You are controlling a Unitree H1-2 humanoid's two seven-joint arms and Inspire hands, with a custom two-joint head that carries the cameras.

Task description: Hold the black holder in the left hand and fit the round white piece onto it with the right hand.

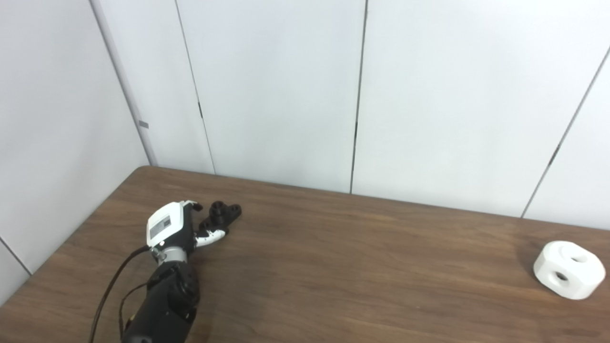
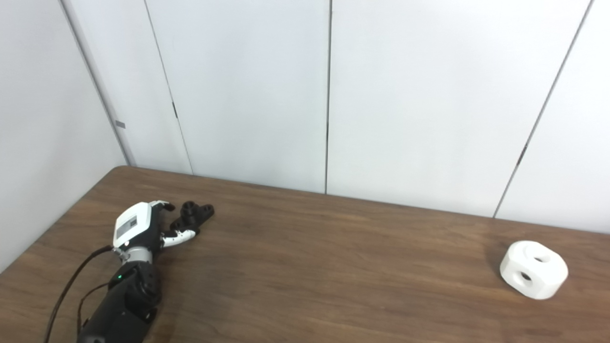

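Black plastic against brown wood, that is where the action sits: the black holder (image 1: pixel 221 215) lies on the counter (image 1: pixel 333 257) near the back left corner, and the left hand (image 1: pixel 174 226) is right up at it, fingers (image 1: pixel 212 235) curled in beside and under the near end of the piece. Is it a grip? Honestly, I cannot tell; the fingers look partly closed around it, yet the holder seems to be resting on the counter, so contact is plain but a secure hold is not. Over on the far right, well apart from everything, the round white piece (image 2: pixel 533 269) sits alone on the counter, untouched, a chunky faceted puck with a hole in its side and another opening in its top face. The right hand is nowhere to be seen in either view. So the scorecard, as I judge it: very early going. Securing and raising the holder is the step in hand, and fetching the white piece, carrying it across and seating it are all left to do. The holder itself looks small, dark and knobbly, with a raised round boss and a flat ear beside it.
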